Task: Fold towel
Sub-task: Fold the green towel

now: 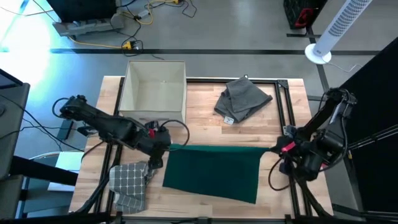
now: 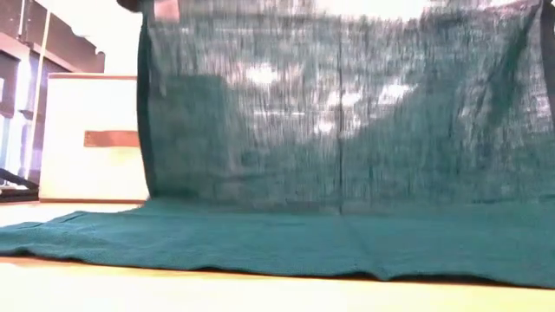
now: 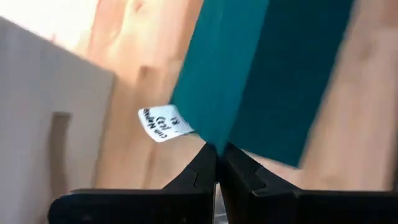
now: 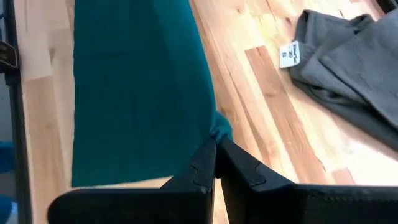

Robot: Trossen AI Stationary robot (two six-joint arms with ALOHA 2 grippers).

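The green towel (image 1: 214, 171) lies at the table's 6 o'clock side, its far edge lifted, long axis running 9 to 3. The left gripper (image 1: 163, 148) pinches its 9 o'clock corner, the right gripper (image 1: 278, 149) its 3 o'clock corner, both clamped, equally near. Folding likely means carrying that edge toward 6. A grey cloth (image 1: 242, 99) lies at 12.

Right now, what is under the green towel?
Wooden table and a checkered cloth show around the green towel. Its far edge is lifted, pinched by the left gripper and right gripper. Whatever lies under the flat part is covered.
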